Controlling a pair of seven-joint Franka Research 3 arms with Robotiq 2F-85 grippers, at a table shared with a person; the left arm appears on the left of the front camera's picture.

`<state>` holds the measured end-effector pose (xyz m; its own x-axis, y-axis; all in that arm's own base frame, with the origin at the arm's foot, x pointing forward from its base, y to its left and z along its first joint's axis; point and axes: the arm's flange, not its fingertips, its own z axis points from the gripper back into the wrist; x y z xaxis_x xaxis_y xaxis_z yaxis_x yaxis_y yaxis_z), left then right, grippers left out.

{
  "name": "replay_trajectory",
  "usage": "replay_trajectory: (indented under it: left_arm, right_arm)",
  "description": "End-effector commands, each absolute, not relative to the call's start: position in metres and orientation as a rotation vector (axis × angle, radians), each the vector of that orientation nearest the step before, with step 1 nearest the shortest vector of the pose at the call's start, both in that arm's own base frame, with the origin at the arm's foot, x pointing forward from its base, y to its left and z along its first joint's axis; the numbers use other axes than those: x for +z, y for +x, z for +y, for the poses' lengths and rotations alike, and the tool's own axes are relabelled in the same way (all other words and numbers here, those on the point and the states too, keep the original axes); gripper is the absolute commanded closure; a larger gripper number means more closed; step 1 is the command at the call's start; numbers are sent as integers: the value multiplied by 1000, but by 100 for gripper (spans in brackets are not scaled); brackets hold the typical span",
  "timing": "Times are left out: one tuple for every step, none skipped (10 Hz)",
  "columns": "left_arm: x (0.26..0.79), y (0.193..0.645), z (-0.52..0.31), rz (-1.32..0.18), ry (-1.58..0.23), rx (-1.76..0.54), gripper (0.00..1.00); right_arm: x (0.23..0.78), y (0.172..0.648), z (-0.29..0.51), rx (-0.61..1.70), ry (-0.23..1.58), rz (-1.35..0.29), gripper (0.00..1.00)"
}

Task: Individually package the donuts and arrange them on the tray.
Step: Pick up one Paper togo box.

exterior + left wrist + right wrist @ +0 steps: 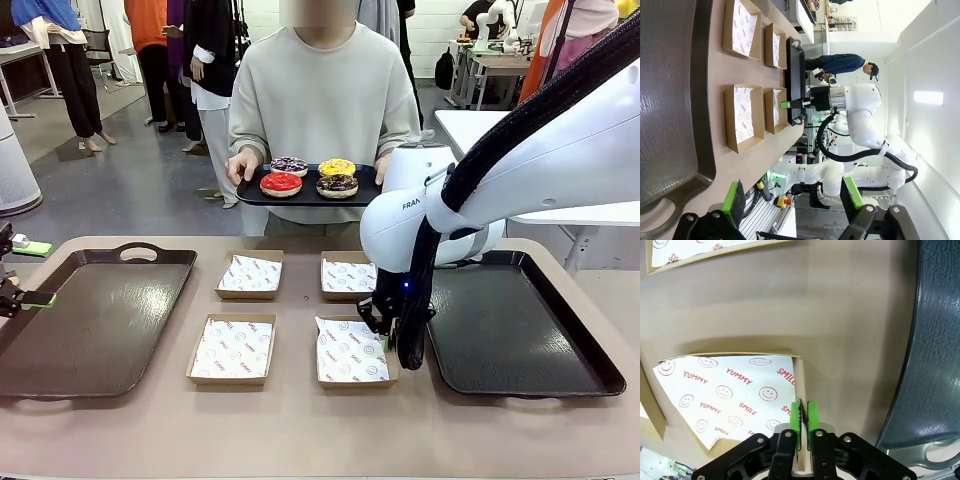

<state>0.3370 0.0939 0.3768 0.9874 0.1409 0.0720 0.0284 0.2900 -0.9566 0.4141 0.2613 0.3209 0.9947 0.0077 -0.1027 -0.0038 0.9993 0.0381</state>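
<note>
You have four boxes [232,350] lined with "YUMMY SMILE" paper [730,390], four donuts [281,183], right gripper [803,412] pinching the near-right box [799,377] by its wall, left gripper [792,194] spread wide.

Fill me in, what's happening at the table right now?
A person across the table holds a small black tray with all four donuts on it; none is boxed yet. Four paper-lined boxes sit empty between two large dark trays. The right tool is shut on the side wall of the near-right box. The left tool hangs open at the table's left end.
</note>
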Motion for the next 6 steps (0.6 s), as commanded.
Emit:
replay_trajectory:
  left_arm:
    - [379, 337, 94, -163, -1291, 77, 0]
    - [379, 337, 94, -163, -1291, 77, 0]
    - [379, 337, 94, -163, -1291, 77, 0]
    - [379, 337, 94, -163, -1291, 77, 0]
    - [379, 337, 94, -163, -1291, 77, 0]
    - [379, 337, 94, -163, -1291, 77, 0]
  right_arm:
    - [322, 417, 259, 12, 67, 97, 100]
    - [323, 416, 259, 1, 74, 107, 100]
    - [326, 413, 259, -13, 73, 113, 100]
    - [344, 402, 262, 7, 67, 143, 100]
    - [378, 388, 266, 38, 43, 141, 100]
    - [422, 375, 269, 85, 8, 118, 100]
